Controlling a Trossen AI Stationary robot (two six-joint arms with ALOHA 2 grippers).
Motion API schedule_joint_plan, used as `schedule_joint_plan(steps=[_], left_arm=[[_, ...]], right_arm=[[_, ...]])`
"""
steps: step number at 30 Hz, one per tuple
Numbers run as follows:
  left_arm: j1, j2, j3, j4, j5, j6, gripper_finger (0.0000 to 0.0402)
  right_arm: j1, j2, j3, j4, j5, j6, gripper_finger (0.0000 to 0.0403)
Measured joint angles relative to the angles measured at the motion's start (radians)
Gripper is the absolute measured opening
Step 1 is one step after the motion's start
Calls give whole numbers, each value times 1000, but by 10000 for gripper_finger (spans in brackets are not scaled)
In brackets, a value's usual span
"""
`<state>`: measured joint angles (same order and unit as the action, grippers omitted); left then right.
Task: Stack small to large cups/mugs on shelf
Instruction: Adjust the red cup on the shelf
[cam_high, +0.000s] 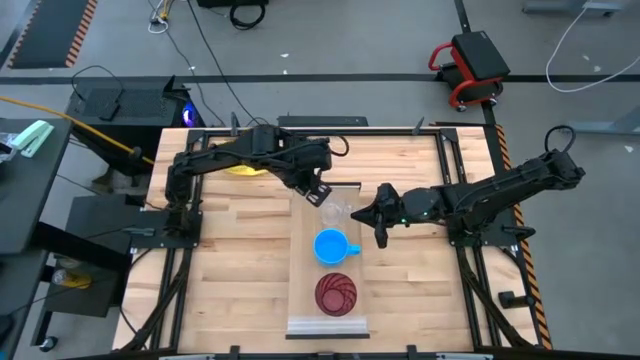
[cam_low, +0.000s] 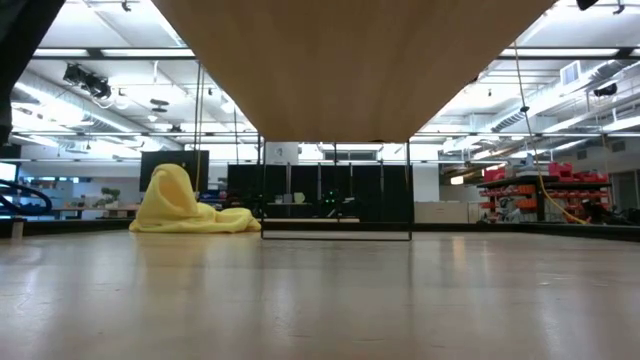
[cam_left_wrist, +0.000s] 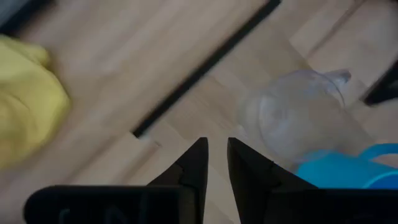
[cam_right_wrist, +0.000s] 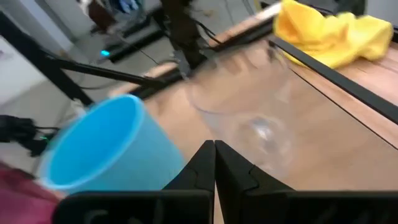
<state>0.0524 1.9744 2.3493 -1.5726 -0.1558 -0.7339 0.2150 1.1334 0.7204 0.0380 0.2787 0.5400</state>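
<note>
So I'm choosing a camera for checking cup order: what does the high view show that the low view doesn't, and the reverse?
Only the high view shows the glass cup, blue mug and red tumbler lined up on the shelf, plus the left gripper beside the glass and the right gripper, jaws shut, near the glass too. Only the low view shows the room behind the table. Both show the yellow cloth.

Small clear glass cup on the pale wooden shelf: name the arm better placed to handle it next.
Probably left. The left end effector hovers right beside the small clear glass cup, fingers slightly parted. The right end effector is shut, though just as close to the glass cup.
</note>
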Motion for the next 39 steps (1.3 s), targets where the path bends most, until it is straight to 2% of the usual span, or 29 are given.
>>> schedule_joint_plan(steps=[6,10,12,15,20,28,32,35,39], left_arm=[[1,-64,0,2,-172,126,70],[22,-109,0,1,-308,202,64],[40,-128,0,2,-339,249,61],[75,-144,0,1,-345,311,57],[149,-163,0,1,-347,388,56],[240,-161,-20,2,-333,431,55],[267,-217,-178,3,-245,408,46],[274,-288,-386,9,-235,359,38],[263,-412,-670,97,-229,230,29]], right_arm=[[39,-119,0,-78,0,41,11],[66,-203,1,-224,11,131,11],[84,-236,1,-291,32,188,11],[119,-267,1,-342,77,246,11],[165,-284,1,-347,144,253,11],[155,-284,1,-355,158,347,11],[147,-270,1,-361,132,380,11],[178,-232,1,-371,86,370,11],[277,-180,1,-354,98,358,9]])
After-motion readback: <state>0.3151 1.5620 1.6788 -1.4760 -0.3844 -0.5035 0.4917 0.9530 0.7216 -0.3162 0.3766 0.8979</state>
